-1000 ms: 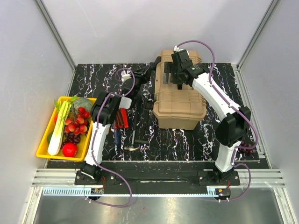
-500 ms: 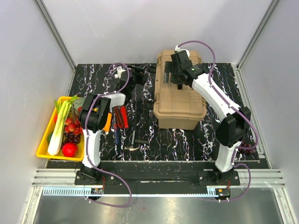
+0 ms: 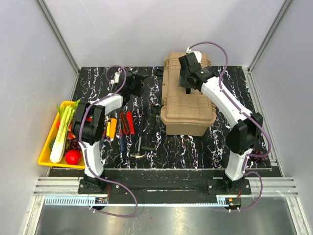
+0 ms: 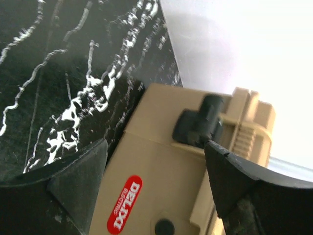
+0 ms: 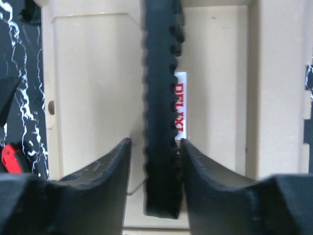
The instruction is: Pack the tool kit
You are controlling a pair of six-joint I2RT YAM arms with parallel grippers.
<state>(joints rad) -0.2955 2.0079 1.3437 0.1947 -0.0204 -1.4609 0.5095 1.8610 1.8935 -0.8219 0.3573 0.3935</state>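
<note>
The tan toolbox (image 3: pixel 188 110) sits right of centre on the black marbled worktop (image 3: pixel 195 144), toward the far edge, with its lid down. Its black handle (image 5: pixel 161 98) runs along the middle of the lid beside a white label with red lettering. The right gripper (image 5: pixel 156 141) hangs directly over that handle with its 2 fingers (image 5: pixel 205 176) straddling it. One finger meets the handle's edge, while a thin strip of tan lid shows between the other finger and the handle, so the jaws are narrowed round the handle but not clamped on it. The left gripper (image 4: pixel 156 143) is at the far left part of the worktop, apart from the box, with its jaws spread wide and nothing between them. Its camera looks at the end of the toolbox, where a black latch (image 4: pixel 198 125) and a red oval label (image 4: pixel 124 203) show. The hand tools lie loose on the worktop left of the box: an orange-handled tool (image 3: pixel 112 127), red-handled pliers (image 3: pixel 128 122), a blue-handled tool (image 3: pixel 121 140) and a small hammer (image 3: pixel 138 148) nearer the arms. At the left edge sits a yellow tray (image 3: pixel 45 149) holding celery (image 3: pixel 62 132) and red fruit (image 3: pixel 73 156).
</note>
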